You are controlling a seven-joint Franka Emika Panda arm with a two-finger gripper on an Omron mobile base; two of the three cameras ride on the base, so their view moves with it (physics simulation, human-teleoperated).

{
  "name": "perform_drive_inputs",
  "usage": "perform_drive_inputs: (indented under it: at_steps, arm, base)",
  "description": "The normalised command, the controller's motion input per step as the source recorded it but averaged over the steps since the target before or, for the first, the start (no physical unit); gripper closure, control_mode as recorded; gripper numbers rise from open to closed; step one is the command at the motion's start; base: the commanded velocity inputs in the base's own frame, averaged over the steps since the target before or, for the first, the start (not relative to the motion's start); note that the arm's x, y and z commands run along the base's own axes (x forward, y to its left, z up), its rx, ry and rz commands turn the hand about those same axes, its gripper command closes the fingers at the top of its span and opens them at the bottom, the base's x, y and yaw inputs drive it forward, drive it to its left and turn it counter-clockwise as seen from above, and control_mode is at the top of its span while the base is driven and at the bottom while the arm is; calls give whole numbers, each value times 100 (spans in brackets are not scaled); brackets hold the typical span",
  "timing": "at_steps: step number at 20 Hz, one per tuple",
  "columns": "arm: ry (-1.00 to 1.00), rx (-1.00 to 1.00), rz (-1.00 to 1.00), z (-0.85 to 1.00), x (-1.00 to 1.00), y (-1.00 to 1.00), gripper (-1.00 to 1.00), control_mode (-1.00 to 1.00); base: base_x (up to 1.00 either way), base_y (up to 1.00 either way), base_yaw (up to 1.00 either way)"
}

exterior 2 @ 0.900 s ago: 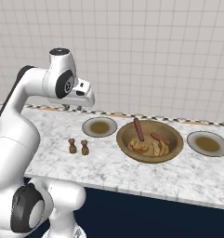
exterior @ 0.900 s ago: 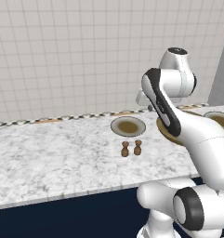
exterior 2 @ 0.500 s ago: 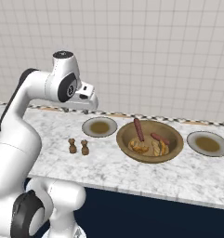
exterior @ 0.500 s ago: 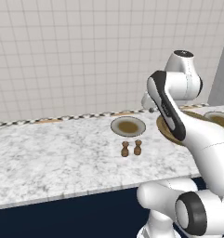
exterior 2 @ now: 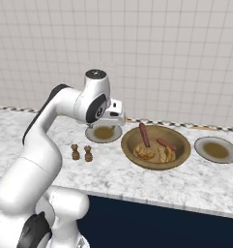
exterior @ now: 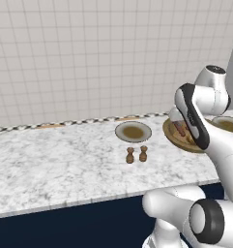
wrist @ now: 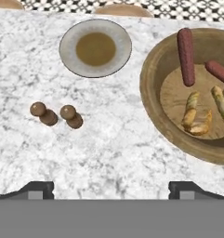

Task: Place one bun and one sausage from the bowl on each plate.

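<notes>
Two plates point(exterior 2: 103, 133) point(exterior 2: 216, 149) flank the bowl point(exterior 2: 155, 146); the gripper point(wrist: 111, 188) hangs spread wide above bare marble counter point(wrist: 108, 158).

1. The wooden bowl point(exterior 2: 155, 146) sits on the marble counter point(exterior 2: 195, 179), holding two sausages point(exterior 2: 144, 134) and several buns point(exterior 2: 146, 153).
2. One plate point(exterior 2: 216, 149) lies right of it, another plate point(exterior 2: 103, 133) left, partly behind the arm's hand.
3. Two small brown shakers point(exterior 2: 81, 153) stand near the left plate.

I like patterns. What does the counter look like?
The counter is white marble with grey veins, clearest in the hand view.
</notes>
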Motion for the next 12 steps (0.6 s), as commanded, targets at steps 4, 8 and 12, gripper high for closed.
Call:
perform_drive_inputs:
  at_steps: [4, 8, 12]
  arm:
    - [0, 0, 9, -39, 34, -64, -100, -100]
    - [2, 0, 6, -32, 68, -27, -100, -100]
    - [4, -1, 1, -15, 51, -32, -100, -100]
  base:
    - [0, 0, 0]
    - [0, 0, 0]
    - [0, 0, 0]
